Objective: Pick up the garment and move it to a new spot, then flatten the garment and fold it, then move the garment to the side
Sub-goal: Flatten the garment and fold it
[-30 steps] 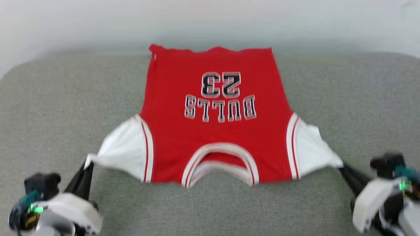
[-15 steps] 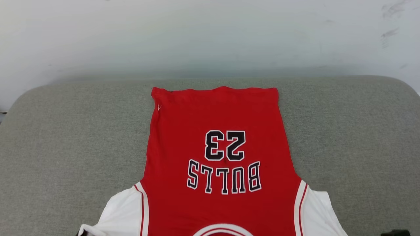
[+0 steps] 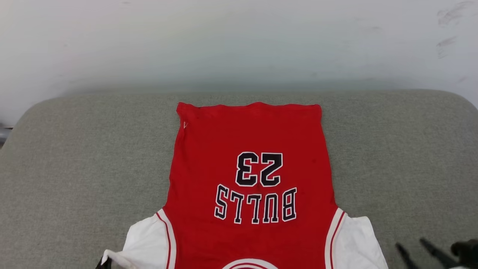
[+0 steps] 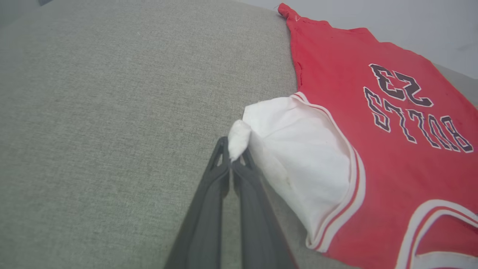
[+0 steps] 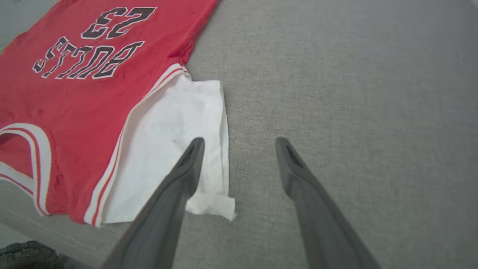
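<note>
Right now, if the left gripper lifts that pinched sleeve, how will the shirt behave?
Probably floppy: the garment lies flat and its sleeve bunches where the left gripper pinches it. Likely light: thin cloth that should trail along. The textured cushion may slow it.

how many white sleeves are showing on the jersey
2: one sleeve on the robot's left, its tip pinched in the left tool; the other sleeve on the right, lying loose by the open right tool.

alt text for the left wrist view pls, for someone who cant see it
The left gripper, shut, pinches the bunched corner of a white sleeve of the garment, a red jersey lying spread on a grey fabric surface. Its dark print, BULLS 23, shows at the right of the view.
</note>
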